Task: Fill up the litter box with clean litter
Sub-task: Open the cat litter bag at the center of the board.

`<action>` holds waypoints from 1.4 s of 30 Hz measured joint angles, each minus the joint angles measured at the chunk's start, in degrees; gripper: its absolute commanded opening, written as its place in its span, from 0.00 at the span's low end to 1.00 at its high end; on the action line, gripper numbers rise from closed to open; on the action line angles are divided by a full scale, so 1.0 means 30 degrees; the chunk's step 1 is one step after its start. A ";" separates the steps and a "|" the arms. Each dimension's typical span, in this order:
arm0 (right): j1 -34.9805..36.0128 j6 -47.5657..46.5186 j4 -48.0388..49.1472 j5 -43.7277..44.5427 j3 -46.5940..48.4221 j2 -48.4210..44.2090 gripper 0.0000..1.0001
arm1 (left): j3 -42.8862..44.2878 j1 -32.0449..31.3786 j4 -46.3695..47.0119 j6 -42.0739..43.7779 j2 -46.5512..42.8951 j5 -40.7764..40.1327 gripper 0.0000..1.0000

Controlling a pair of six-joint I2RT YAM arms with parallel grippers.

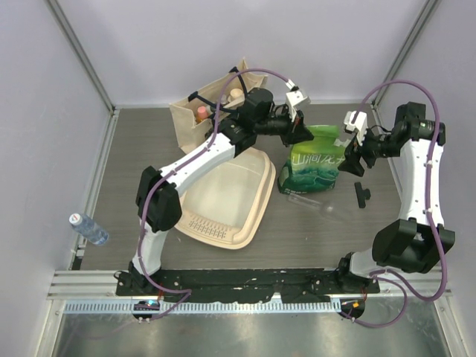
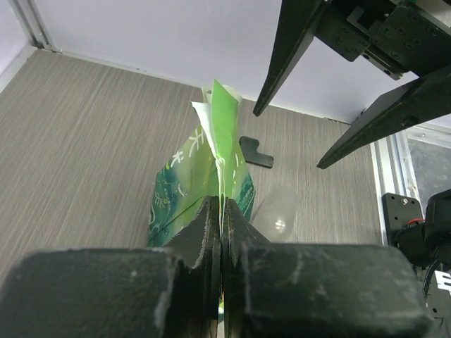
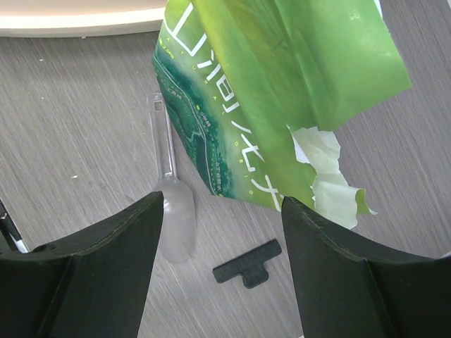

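The cream litter box [image 1: 223, 195] lies left of centre, tilted, and looks empty; its rim shows in the right wrist view [image 3: 70, 20]. No clean litter is visible. A green bag with white characters [image 1: 312, 162] stands to its right. My left gripper [image 1: 300, 134] is shut on the bag's torn top edge [image 2: 220, 134], jaws pinched on the film [image 2: 223, 211]. My right gripper [image 1: 355, 155] is open and empty, just right of the bag's top [image 3: 282, 84], above the table [image 3: 222, 204]. Its fingers [image 2: 285, 63] show in the left wrist view.
A clear plastic scoop [image 1: 316, 202] [image 3: 173, 211] [image 2: 276, 210] and a black clip [image 1: 361, 195] [image 3: 248, 262] [image 2: 255, 151] lie in front of the bag. A beige tote bag [image 1: 204, 111] stands at the back. A water bottle [image 1: 89, 229] lies at the far left.
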 measured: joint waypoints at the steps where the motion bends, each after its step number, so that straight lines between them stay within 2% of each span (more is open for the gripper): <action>1: 0.0000 -0.0146 0.0000 0.0007 0.0000 0.0015 0.75 | -0.0051 0.0000 0.0000 -0.0022 -0.0044 -0.0015 0.00; 5: 0.0000 -0.0933 0.0000 -0.0080 0.0000 0.0138 0.79 | -0.0073 0.0000 -0.0102 -0.0044 -0.0117 0.0000 0.00; 16: 0.0000 -0.2761 -0.0058 -0.0648 -0.0393 0.0940 0.79 | -0.0109 0.0000 -0.0415 -0.0051 -0.0262 0.0022 0.00; 23: 0.0095 -0.3213 -0.0051 -0.0903 0.0459 0.3038 0.77 | -0.0255 0.0000 -0.0488 -0.0255 -0.0408 0.0022 0.00; 32: 0.0291 -0.3512 -0.0058 -0.1384 0.2652 0.3169 0.76 | -0.0379 0.0000 -0.0546 -0.0357 -0.0517 0.0029 0.00; 42: 0.0998 -0.3628 -0.0073 -0.1341 0.2849 0.3847 0.73 | -0.0561 0.0000 -0.0415 -0.0554 -0.0627 0.0029 0.00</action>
